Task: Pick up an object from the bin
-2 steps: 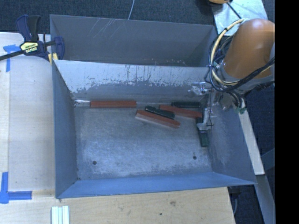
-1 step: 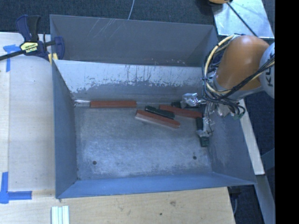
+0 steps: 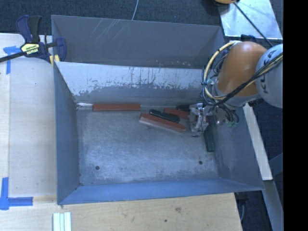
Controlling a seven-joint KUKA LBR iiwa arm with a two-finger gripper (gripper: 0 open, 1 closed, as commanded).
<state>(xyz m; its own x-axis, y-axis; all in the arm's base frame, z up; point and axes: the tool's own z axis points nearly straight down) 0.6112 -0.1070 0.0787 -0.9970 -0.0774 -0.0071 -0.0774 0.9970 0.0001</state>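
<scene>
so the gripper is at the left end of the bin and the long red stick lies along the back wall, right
Not the left: the camera view shows the gripper at the right end of the bin, beside the shorter red bar. The long red stick does lie along the foot of the back wall.

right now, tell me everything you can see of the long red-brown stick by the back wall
The long red-brown stick is thin and straight, dull-surfaced, with a short pale shiny tip at its left end. It lies flat on the bin floor along the foot of the far wall. Its right end comes close to a red-brown block; contact cannot be told. The pincer is apart, further right.
</scene>
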